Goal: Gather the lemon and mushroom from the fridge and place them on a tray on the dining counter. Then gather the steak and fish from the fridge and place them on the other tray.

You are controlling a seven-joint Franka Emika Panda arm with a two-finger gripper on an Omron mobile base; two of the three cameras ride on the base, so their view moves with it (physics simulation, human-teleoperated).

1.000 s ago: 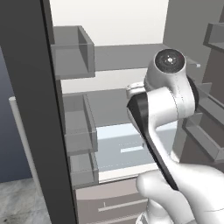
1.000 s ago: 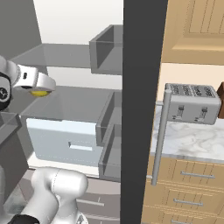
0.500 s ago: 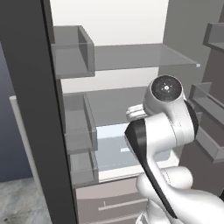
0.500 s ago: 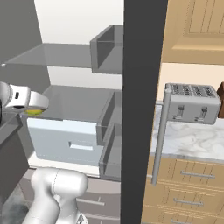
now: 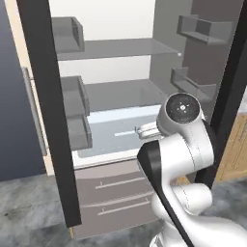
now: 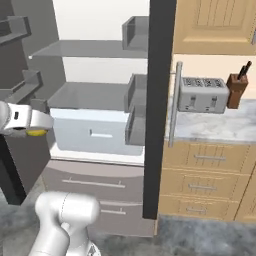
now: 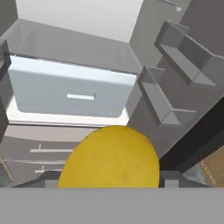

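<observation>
Pincer part-open, clamped on the lemon, just outside the open fridge; the lemon's placement is judged outstanding.

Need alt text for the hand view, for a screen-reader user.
A yellow lemon sits large at the bottom of the frame, held in the gripper. Beyond it stands the open fridge, with a pale drawer under a glass shelf and grey door bins to the right.
</observation>
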